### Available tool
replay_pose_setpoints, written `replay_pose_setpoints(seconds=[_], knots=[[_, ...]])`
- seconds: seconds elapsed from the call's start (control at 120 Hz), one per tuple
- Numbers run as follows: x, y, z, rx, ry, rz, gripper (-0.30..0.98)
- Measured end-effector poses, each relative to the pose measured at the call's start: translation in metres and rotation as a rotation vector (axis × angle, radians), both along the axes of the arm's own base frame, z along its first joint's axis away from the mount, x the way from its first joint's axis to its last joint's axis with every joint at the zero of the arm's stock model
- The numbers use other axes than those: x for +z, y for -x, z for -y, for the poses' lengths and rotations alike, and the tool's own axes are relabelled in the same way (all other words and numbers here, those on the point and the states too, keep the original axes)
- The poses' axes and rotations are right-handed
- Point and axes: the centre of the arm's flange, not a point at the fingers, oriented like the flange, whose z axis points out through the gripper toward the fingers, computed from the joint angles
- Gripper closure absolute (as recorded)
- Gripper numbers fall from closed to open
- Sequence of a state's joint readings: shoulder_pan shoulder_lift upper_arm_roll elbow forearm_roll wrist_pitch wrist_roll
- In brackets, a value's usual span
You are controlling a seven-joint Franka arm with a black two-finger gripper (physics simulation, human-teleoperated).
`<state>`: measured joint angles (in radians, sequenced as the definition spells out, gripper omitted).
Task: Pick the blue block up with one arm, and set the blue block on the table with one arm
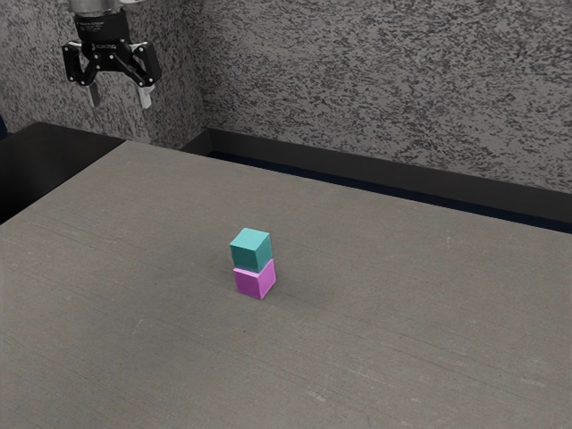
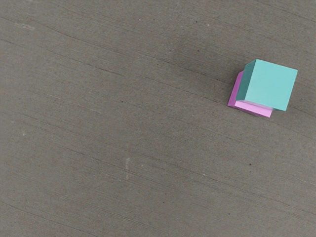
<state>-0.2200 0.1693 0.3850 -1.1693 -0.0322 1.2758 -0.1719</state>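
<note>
Muted, diffuse light, blue block (image 1: pixel 251 250) brightest on top, faint soft shadows on table (image 1: pixel 402 340)

A pink block (image 1: pixel 254 282) sits a little below and left of the middle of the exterior view (closer to purple on its shaded side). Mottled grey walls (image 1: pixel 384 71) fill the upper part, meeting in a corner at upper left, with a dark baseboard (image 1: pixel 375 170) slanting toward the right edge. A black surface (image 1: pixel 45 161) lies at the left edge.
</note>
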Motion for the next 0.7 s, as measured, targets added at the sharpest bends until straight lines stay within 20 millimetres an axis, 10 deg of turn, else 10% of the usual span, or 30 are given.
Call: replay_pose_setpoints(seconds=[0.1, 0.175, 0.233, 0.383, 0.533, 0.7], knots=[[0.006, 0.001, 0.001, -0.003, 0.000, 0.012, 0.00], [0.121, 0.044, 0.036, -0.081, -0.004, 0.273, 0.00], [0.168, 0.077, 0.083, -0.198, 0.019, 0.384, 0.00], [0.187, 0.097, 0.132, -0.359, 0.036, 0.428, 0.00], [0.119, 0.048, 0.098, -0.308, -0.032, 0.260, 0.00], [-0.088, -0.041, 0.052, -0.258, -0.066, -0.008, 0.00]])
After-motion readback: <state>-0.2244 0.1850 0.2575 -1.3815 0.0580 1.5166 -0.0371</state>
